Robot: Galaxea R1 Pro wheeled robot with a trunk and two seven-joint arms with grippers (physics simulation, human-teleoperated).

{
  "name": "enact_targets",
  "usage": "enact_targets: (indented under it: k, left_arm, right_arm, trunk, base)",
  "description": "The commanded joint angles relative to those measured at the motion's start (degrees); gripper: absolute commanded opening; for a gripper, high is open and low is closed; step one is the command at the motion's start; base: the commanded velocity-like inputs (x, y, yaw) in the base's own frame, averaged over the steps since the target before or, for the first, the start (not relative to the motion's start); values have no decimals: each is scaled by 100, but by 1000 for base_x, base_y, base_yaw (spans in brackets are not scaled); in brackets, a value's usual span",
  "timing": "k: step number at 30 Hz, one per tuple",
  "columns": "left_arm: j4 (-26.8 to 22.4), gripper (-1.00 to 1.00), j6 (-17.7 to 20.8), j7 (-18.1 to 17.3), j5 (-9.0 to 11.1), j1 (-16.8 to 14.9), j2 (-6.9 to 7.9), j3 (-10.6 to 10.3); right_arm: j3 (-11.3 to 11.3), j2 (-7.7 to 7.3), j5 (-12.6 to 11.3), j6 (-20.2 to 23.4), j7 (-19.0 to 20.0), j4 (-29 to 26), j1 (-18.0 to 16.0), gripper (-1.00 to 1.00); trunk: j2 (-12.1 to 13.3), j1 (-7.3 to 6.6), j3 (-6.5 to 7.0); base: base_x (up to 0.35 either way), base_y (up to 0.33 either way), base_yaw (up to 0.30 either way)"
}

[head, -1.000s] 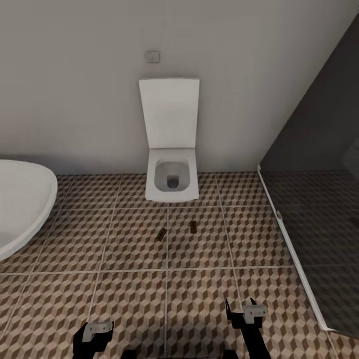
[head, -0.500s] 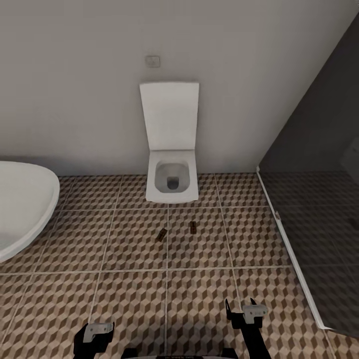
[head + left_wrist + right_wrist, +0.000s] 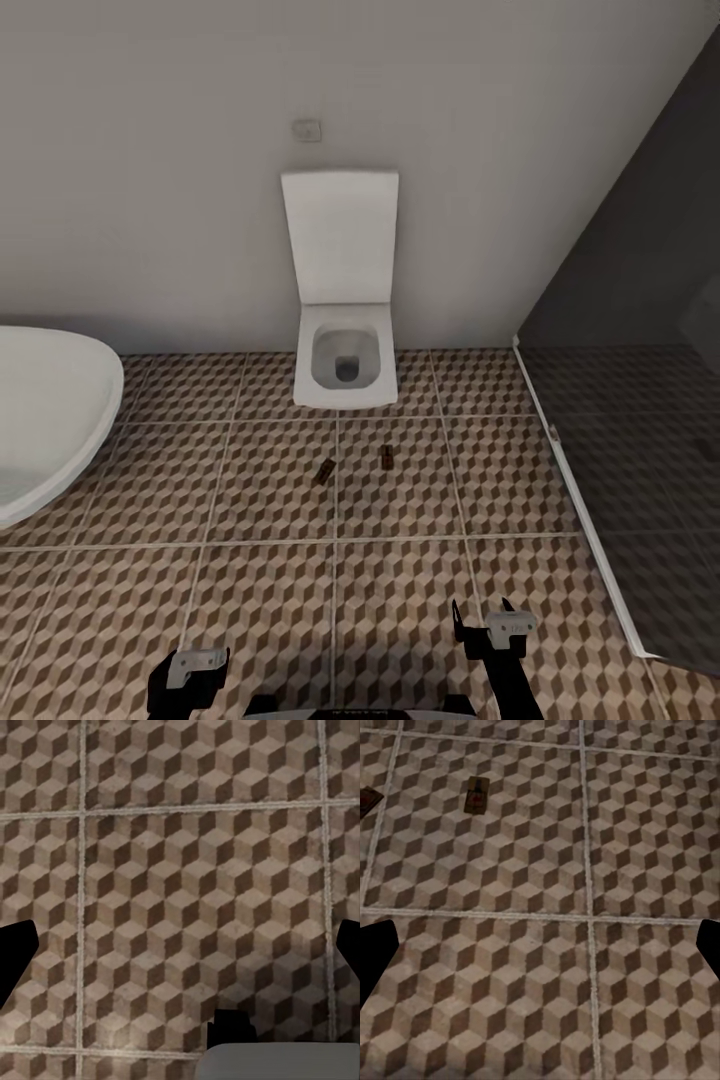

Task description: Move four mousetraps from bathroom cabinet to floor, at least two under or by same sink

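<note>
1. Both the left end effector (image 3: 188, 664) and right end effector (image 3: 496, 628) hung spread open and empty over the bathroom floor (image 3: 260, 610)
2. Two mousetraps (image 3: 324, 470) (image 3: 386, 456) lay before the toilet (image 3: 344, 355), none by a sink
3. Judged step: fetching remaining traps from the cabinet, needing a turn away

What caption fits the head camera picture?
Two mousetraps lie apart on the cube-patterned floor before a white toilet.

**No legible text**

Nothing readable anywhere: no lettering, brand or number on the toilet (image 3: 345, 300), the small wall plate (image 3: 306, 130) above it, the bathtub (image 3: 45, 420), the tiled bathroom floor (image 3: 270, 600) or the mousetraps (image 3: 476, 795).
</note>
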Motion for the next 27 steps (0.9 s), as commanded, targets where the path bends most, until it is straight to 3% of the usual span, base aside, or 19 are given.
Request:
enact_targets:
  k: [1,27]
  left_arm:
    - [-1,100,-15,42,16,-2,4,-50]
    - [75,100,-13,42,16,-2,-57,-50]
  right_arm:
    - [51,2,-34,-14,-26,4,-3,100]
    - [54,9,-34,-13,-26,4,-3,100]
  trunk:
    - [39,-22,15]
    - [1082,-593,482]
  base:
    - [0,0,0]
    - [0,0,0]
